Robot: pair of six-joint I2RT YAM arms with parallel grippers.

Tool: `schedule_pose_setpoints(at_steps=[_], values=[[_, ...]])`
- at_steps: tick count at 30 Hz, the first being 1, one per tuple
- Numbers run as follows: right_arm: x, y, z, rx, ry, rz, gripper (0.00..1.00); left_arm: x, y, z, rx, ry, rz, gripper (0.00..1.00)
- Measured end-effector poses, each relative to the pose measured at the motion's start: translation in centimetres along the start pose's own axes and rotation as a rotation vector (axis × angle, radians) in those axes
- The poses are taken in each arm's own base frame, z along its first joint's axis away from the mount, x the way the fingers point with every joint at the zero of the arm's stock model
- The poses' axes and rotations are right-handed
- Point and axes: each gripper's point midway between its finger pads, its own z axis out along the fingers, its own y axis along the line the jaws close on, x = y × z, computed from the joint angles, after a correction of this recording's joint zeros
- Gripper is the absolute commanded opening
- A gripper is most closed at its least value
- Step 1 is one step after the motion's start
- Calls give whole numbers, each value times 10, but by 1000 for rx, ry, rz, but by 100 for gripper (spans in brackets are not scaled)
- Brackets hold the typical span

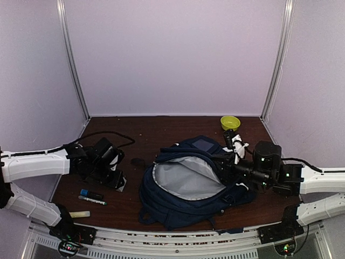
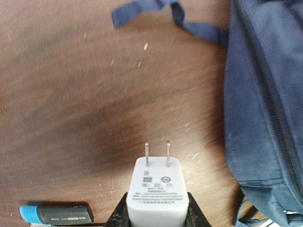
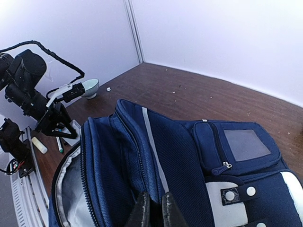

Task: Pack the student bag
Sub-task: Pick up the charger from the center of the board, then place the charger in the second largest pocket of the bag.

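Left end effector [image 2: 157, 213] is closed partway onto a white charger [image 2: 157, 187], prongs pointing away from the wrist. Can't tell if it's off the desk [image 2: 71, 94]. Right end effector [image 3: 154, 208] is pinched shut on the bag [image 1: 178, 208] at the right side of its mouth, holding it open. Bag sits mid-desk, mouth up, grey lining [image 1: 186, 178] showing, mouth's long axis roughly left-right. Key relation: the mouth lies to the right of the left end effector and above desk level, so the left arm delivers. My read is lift, traverse right, clear the left rim, drop in. Path looks open, with only a strap [image 2: 142, 12] end on the desk. Marker [image 2: 56, 214] lies just left of the charger, so don't sweep that way. Right arm occupies the right rim, so enter from the left.
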Motion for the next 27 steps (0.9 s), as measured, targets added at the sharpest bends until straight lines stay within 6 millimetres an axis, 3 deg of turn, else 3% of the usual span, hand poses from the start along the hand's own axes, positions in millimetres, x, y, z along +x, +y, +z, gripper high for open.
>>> schedule_pose_setpoints(at_steps=[2, 7, 12, 19, 23, 27], values=[[-3, -5, -6, 16, -48, -12, 0, -7, -3, -6, 20, -36, -3, 0], [13, -30, -19, 102, -124, 11, 0, -20, -13, -15, 63, -105, 9, 0], [11, -43, -17, 151, -139, 20, 0, -29, -34, -32, 136, -186, 73, 0], [1, -42, 7, 139, -94, 22, 0, -28, -80, -48, 256, -251, 220, 0], [-5, -34, 21, 113, -46, 44, 0, -33, -110, -61, 368, -299, 255, 0], [-7, -17, 36, 82, 5, 79, 0, -46, -125, -66, 407, -322, 253, 0]])
